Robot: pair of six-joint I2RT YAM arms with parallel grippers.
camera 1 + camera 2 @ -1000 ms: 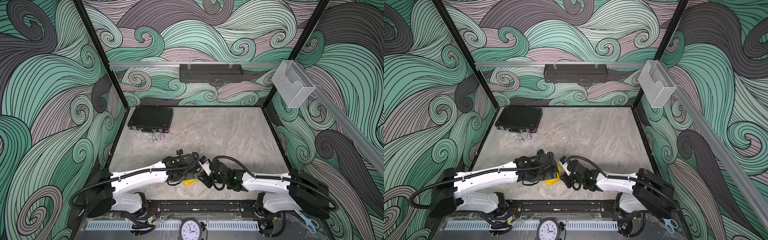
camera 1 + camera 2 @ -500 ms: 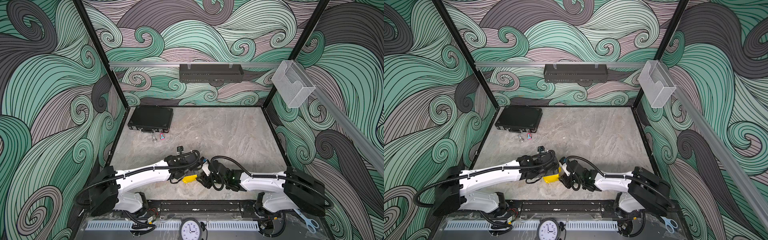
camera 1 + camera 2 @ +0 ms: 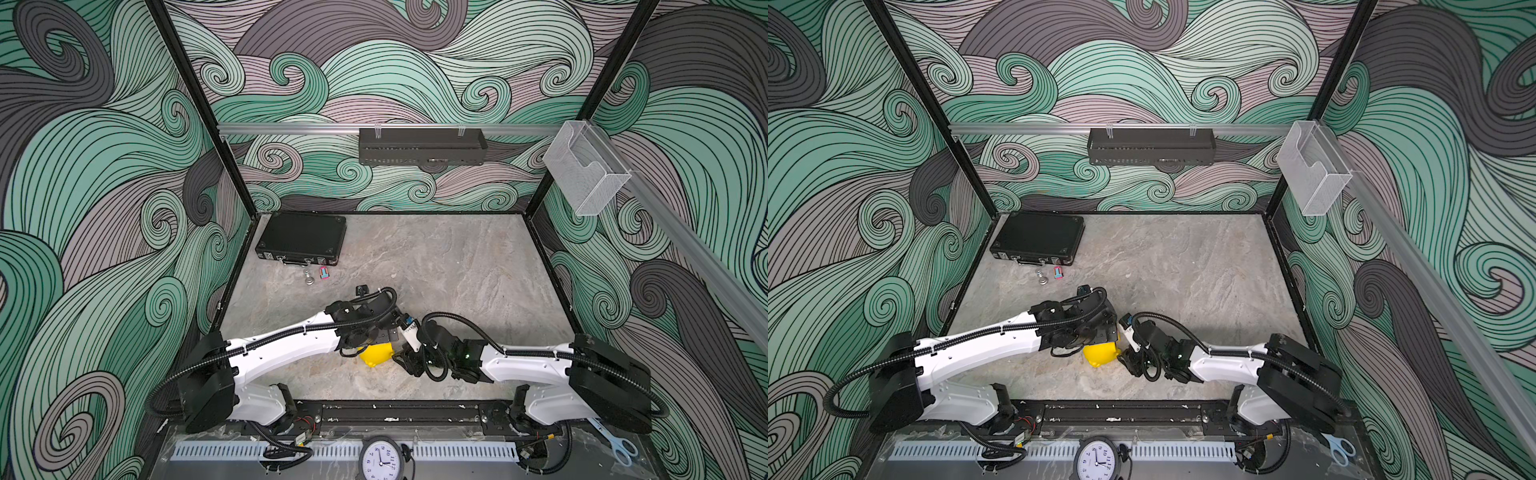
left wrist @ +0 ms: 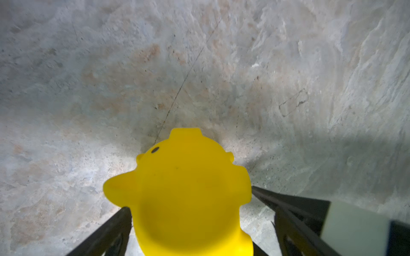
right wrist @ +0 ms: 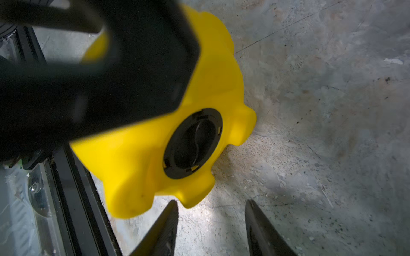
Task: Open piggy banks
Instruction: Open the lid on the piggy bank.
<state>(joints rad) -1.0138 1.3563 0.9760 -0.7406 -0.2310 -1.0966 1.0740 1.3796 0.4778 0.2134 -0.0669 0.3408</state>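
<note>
In both top views we saw the yellow piggy bank point(image 3: 376, 355) point(image 3: 1099, 354) near the front edge of the bench point(image 3: 449, 266), between the two wrists and partly under the left arm; from there we could not tell how it faced. In the left wrist view the left hand point(image 4: 199, 221) stood wide with the pig's round body between its fingers point(image 4: 106, 232); one finger seemed to touch the body and the other stood apart, so we could not call it a firm hold. The snout pointed away from that camera, and the long axis ran from the hand toward the snout. In the right wrist view the right hand point(image 5: 211, 223) was partly spread and empty, just short of the legs. The belly faced it, and the black twist plug point(image 5: 193, 143) sat seated in its hole. We judged the pig turned and presented, while the plug remained to be gripped, twisted and pulled out.
</note>
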